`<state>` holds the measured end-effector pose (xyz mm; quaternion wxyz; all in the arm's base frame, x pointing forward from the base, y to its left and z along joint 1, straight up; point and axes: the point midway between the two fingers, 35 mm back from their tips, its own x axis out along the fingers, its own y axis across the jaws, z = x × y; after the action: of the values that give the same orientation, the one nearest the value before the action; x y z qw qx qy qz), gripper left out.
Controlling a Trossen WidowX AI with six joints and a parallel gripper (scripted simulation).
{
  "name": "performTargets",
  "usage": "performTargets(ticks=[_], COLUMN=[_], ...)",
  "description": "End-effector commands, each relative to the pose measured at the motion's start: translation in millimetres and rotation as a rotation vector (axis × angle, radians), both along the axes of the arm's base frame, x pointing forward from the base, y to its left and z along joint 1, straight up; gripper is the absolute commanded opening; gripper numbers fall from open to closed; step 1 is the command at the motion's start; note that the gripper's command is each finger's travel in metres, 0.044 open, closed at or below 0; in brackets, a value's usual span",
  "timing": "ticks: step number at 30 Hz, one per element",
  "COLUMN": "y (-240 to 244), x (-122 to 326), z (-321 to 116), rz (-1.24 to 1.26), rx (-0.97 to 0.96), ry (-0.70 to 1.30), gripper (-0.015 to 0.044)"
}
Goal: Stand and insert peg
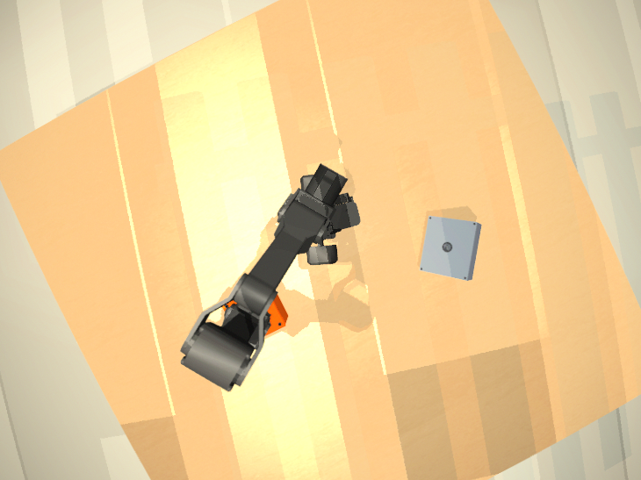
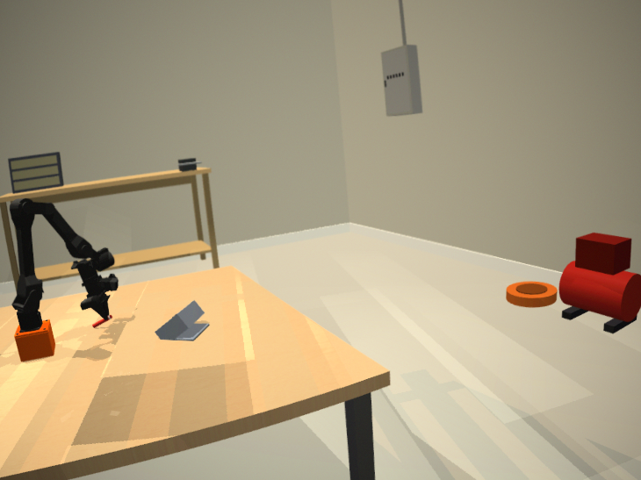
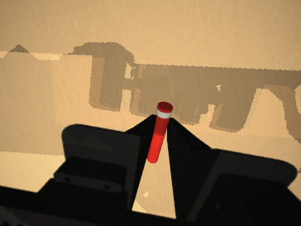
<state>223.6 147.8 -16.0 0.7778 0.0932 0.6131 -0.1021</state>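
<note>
The red peg (image 3: 157, 142) (image 2: 101, 321) is between the fingertips of my gripper (image 3: 161, 120) (image 2: 106, 317), which is shut on it near the white band (image 3: 164, 113). In the exterior view the peg is tilted, its banded end higher and its plain end lower, just above the table; whether it touches the table I cannot tell. The arm hides the peg in the top view. The sloped grey panel (image 1: 458, 232) (image 2: 178, 324) stands on the table, apart from the gripper. Its one hole (image 1: 447, 247) shows in the top view and is empty.
The table (image 1: 374, 101) (image 2: 298, 362) carries the arm's orange base (image 1: 277, 314) (image 2: 35, 343). The panel stands to the right of the arm in the top and exterior views. A shelf bench (image 2: 160, 178), a red compressor (image 2: 598, 290) and an orange ring (image 2: 530, 301) are off the table.
</note>
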Motion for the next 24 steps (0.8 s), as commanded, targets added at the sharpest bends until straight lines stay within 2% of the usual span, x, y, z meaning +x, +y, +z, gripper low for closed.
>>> performTargets(ticks=[1,24], y=[-1,3], x=[-3,-16], z=[0,8], rz=[-0.006,-0.01], rx=[-0.011,-0.064], ry=[-0.026,-0.215], gripper=[0.0049,0.0049])
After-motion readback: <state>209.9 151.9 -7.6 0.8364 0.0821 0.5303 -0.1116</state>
